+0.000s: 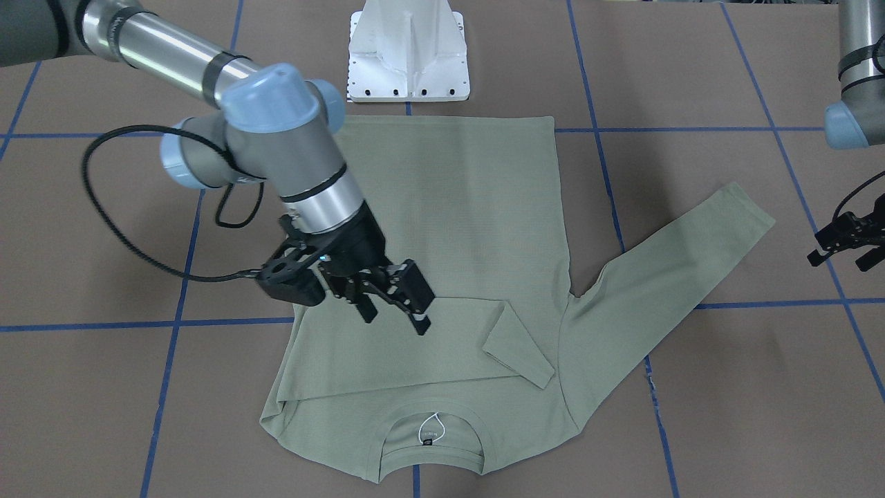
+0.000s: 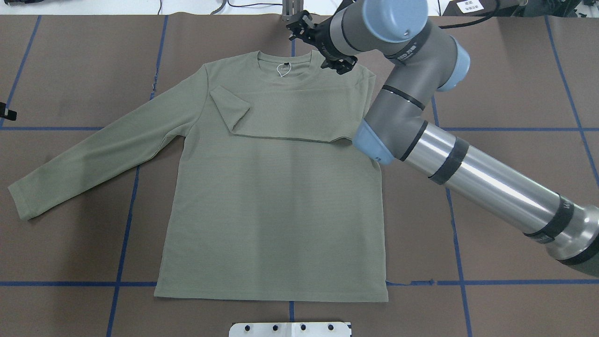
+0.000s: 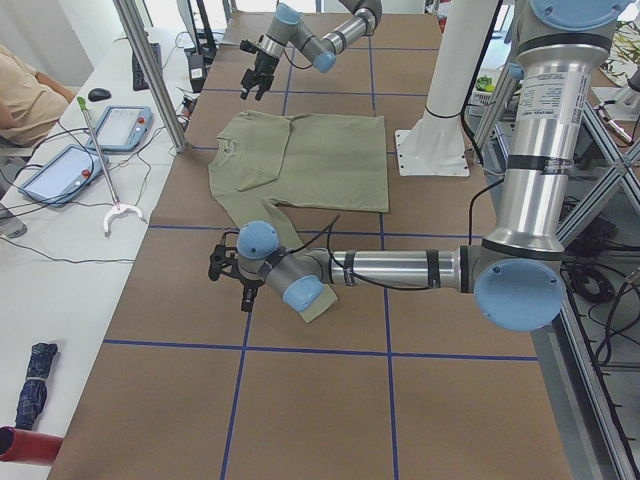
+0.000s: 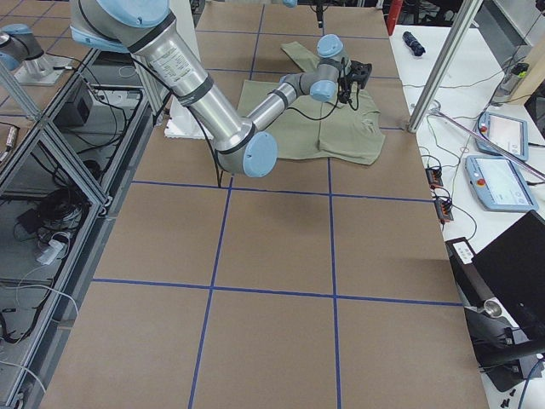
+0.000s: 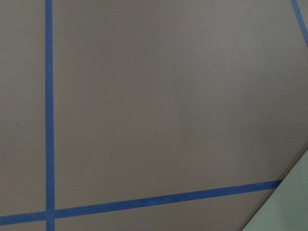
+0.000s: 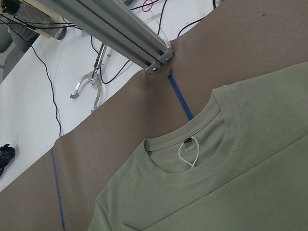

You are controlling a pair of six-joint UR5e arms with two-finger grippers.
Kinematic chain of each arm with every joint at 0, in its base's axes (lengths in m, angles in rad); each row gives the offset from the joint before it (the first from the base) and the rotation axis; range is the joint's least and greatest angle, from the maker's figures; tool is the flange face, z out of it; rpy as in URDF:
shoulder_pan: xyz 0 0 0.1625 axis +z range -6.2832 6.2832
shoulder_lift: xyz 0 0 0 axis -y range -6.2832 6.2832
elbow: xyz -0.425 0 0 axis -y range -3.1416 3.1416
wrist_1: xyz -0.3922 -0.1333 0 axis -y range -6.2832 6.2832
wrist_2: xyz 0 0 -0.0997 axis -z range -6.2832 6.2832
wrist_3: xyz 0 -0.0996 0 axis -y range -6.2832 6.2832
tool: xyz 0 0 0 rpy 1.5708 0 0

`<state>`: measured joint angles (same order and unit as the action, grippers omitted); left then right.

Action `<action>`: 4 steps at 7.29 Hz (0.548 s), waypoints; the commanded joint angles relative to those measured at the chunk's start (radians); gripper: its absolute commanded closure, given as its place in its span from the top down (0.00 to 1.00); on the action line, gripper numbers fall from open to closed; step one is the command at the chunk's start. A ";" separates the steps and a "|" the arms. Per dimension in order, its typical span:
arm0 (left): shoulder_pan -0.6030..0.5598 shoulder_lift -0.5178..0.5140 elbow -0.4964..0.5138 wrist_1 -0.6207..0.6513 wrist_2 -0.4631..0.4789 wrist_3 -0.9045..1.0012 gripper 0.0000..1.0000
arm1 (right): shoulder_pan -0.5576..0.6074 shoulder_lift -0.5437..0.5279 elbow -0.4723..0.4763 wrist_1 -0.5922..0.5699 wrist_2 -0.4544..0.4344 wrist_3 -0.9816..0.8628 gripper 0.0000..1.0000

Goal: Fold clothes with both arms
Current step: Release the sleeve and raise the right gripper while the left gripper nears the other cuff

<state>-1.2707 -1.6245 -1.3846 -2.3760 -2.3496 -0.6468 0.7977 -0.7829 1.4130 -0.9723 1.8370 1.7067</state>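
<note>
Jaws standing apart, empty: right gripper hovering over the shirt lying flat on the table, left gripper hanging beside its outstretched sleeve. Soft, limp knit; likely best pinching the cuff.

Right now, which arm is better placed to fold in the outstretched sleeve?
The left. The left pincer hangs open just beyond the cuff of the outstretched sleeve. The right pincer is over the far side of the shirt, near the collar.
</note>
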 commanded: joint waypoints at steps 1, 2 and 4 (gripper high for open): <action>0.080 0.081 0.013 -0.133 -0.025 -0.151 1.00 | 0.026 -0.076 0.067 0.000 0.045 -0.021 0.99; 0.114 0.116 0.016 -0.220 -0.020 -0.228 1.00 | 0.025 -0.087 0.084 0.000 0.042 -0.019 0.99; 0.161 0.168 0.016 -0.328 0.018 -0.280 1.00 | 0.025 -0.113 0.107 0.003 0.041 -0.021 0.99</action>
<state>-1.1487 -1.4956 -1.3713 -2.6232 -2.3611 -0.8934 0.8219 -0.8743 1.5002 -0.9712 1.8786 1.6871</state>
